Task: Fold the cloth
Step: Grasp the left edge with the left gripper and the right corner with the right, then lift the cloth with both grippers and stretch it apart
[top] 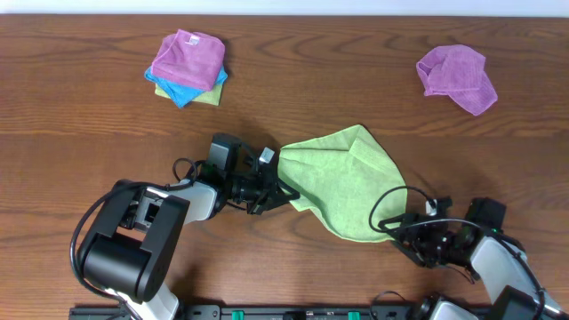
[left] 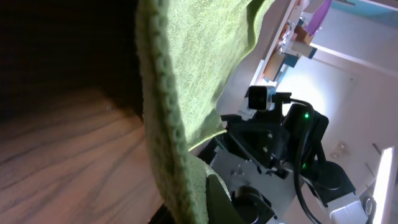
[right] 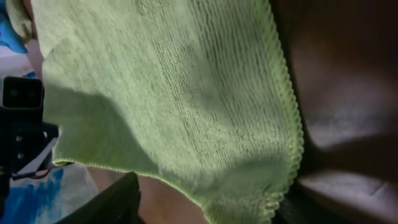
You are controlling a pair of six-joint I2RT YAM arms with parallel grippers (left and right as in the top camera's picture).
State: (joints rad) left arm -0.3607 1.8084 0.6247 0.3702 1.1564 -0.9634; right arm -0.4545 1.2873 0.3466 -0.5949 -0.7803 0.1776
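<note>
The lime-green cloth (top: pixel 342 182) lies partly lifted in the middle of the wooden table. My left gripper (top: pixel 271 189) is shut on its left corner. In the left wrist view the cloth (left: pixel 186 81) stretches away from the gripper (left: pixel 196 208), its stitched edge running straight into the jaws. My right gripper (top: pixel 402 233) is at the cloth's lower right corner. In the right wrist view that corner of the cloth (right: pixel 186 99) sits between the fingers of the gripper (right: pixel 208 199). The jaws stand apart, with bare wood showing beside the left finger (right: pixel 115 202).
A stack of purple, blue and yellow-green cloths (top: pixel 187 67) lies at the back left. A crumpled purple cloth (top: pixel 458 78) lies at the back right. The table's front edge (top: pixel 293 307) runs beneath both arms.
</note>
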